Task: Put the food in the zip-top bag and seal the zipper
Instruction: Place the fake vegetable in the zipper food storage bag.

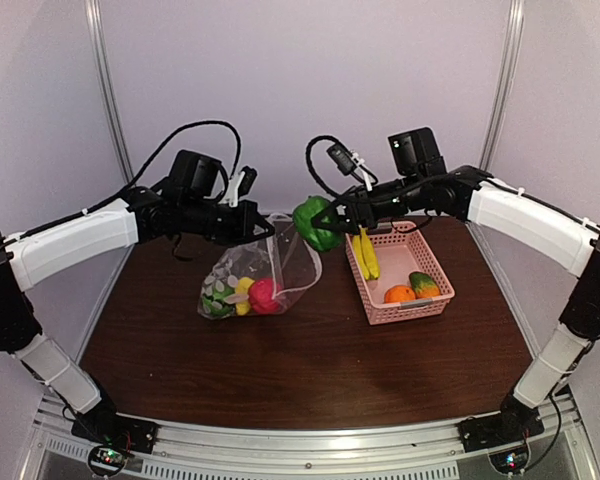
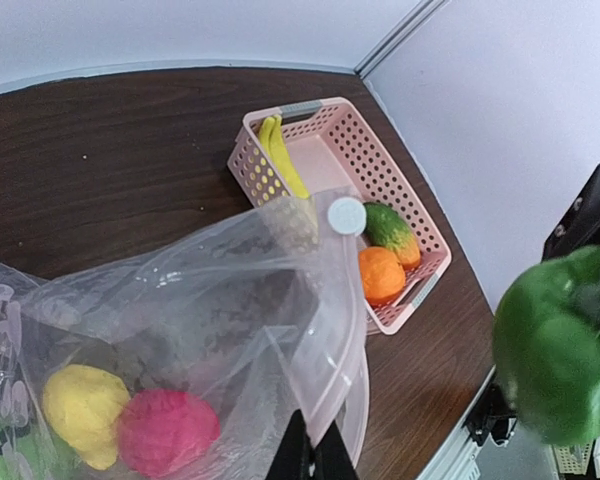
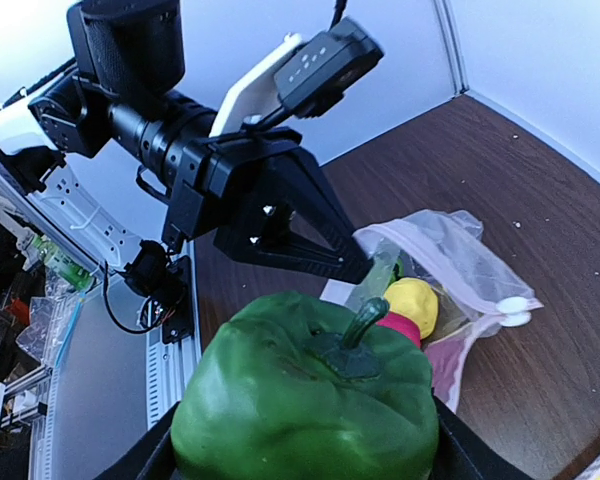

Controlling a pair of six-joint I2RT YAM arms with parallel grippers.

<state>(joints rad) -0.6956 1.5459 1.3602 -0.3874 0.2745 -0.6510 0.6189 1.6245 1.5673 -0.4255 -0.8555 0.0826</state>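
The clear zip-top bag [image 1: 255, 270] hangs open above the table's middle. My left gripper [image 1: 266, 229] is shut on its mouth edge [image 2: 325, 400] and holds it up. Inside lie a red-pink fruit [image 1: 264, 295], a yellow piece [image 1: 243, 290] and a dark-green striped ball [image 1: 218, 300]. The white slider tab [image 2: 346, 215] sits on the zipper. My right gripper [image 1: 325, 222] is shut on the green pepper [image 1: 314, 222] and holds it in the air just right of the bag's mouth; the pepper fills the right wrist view [image 3: 305, 400]. The banana bunch [image 1: 364, 252], orange [image 1: 399, 294] and orange-green piece [image 1: 423, 284] lie in the basket.
The pink latticed basket [image 1: 435, 303] stands on the brown table right of the bag. Pale walls close in behind and at both sides. The left arm's gripper body [image 3: 270, 210] shows close behind the pepper in the right wrist view.
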